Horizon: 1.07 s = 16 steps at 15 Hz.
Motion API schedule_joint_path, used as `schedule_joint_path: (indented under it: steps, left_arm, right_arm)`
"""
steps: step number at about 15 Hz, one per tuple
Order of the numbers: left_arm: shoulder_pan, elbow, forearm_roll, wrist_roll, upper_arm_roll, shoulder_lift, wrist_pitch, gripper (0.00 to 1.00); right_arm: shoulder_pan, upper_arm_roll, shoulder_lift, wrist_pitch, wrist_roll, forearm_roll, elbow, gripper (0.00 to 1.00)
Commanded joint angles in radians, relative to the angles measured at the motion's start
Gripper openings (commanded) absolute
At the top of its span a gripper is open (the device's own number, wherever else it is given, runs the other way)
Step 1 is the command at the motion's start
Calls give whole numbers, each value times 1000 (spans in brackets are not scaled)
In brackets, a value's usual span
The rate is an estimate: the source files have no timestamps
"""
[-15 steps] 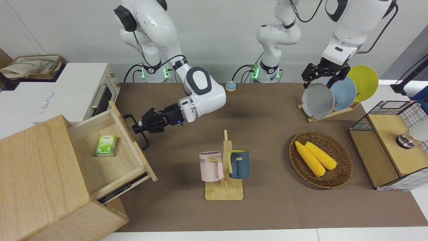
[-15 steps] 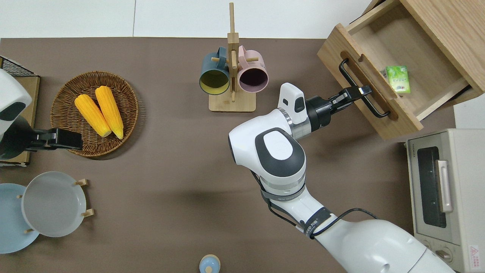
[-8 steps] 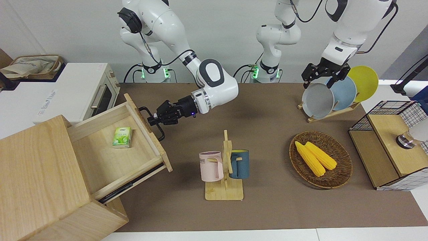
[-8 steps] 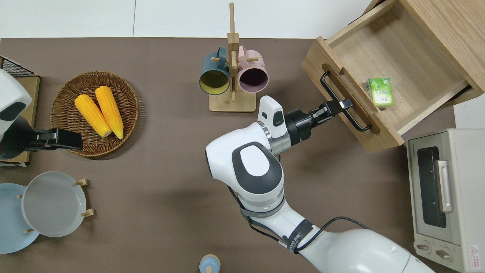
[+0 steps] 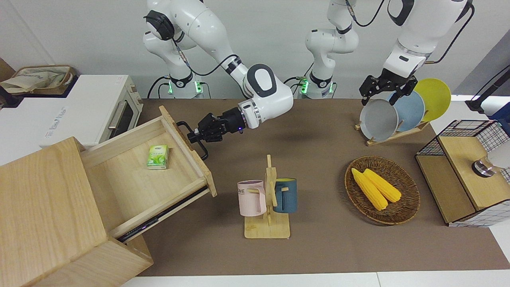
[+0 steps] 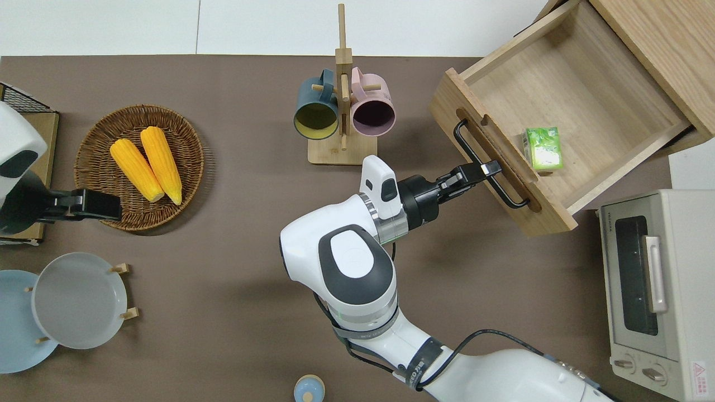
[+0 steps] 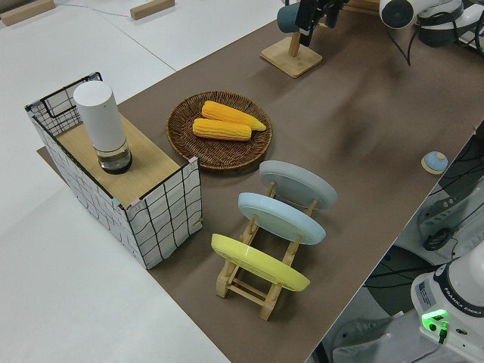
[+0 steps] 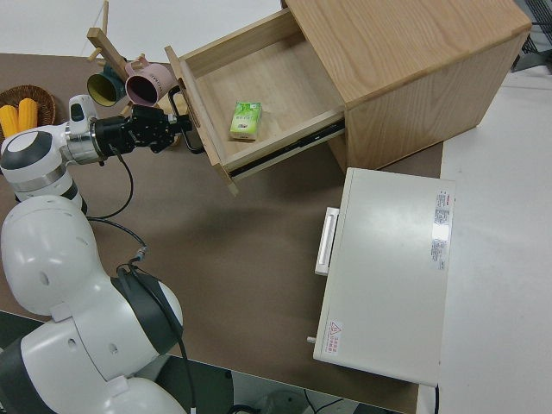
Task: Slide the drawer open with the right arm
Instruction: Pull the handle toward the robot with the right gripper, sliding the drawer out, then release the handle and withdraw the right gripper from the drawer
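Right tool (image 6: pixel 485 170) clamped on the black handle (image 6: pixel 487 167) of the drawer (image 6: pixel 564 95), fingers pinched shut around the bar a little past its middle, toward the end nearer the robots. Right arm (image 6: pixel 357 268) stretched low over the desk (image 6: pixel 234 245), wrist in line with the pull. Left arm parked.

Drawer well out of the cabinet (image 5: pixel 48 207) already, most of its floor bare to the cameras, a small green packet (image 6: pixel 542 148) lying flat inside near the front panel. Judged close to done, only a short run of slide likely left.

To do this well: pull straight along the runners, square to the front panel, not sideways. Off-centre grip on the bar, so any sideways drag could rack the drawer and bind it; steady, even force wanted. Grip kept firm, no twisting at the wrist, or the bar may slip through the fingers. Ease off toward the end of travel rather than yank, lest the drawer hit its stop hard or the whole cabinet shift on the desk. Mug rack (image 6: pixel 342 106) near the arm's elbow side, worth watching as the arm draws back.

Drawer front touching nothing but the tool, handle standing proud of the panel, tool meeting it from the desk's middle, oven (image 6: pixel 656 290) beside the cabinet and clear of the pull.
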Motion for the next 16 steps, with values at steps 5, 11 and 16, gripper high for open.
schedule_joint_path:
  steps: [5,11,16]
  left_arm:
    - [-2,2,13,1,3,-8,-13,998]
    - [-2,2,13,1,3,-8,-14,998]
    - [-2,2,13,1,3,-8,-14,998]
  right_arm:
    - [75,-7,-14,-86,-49,53,48,0]
    - [75,-48,-11,-66,-40,42,50,325]
    - [74,-74,-12,-31,-41,22,50,978]
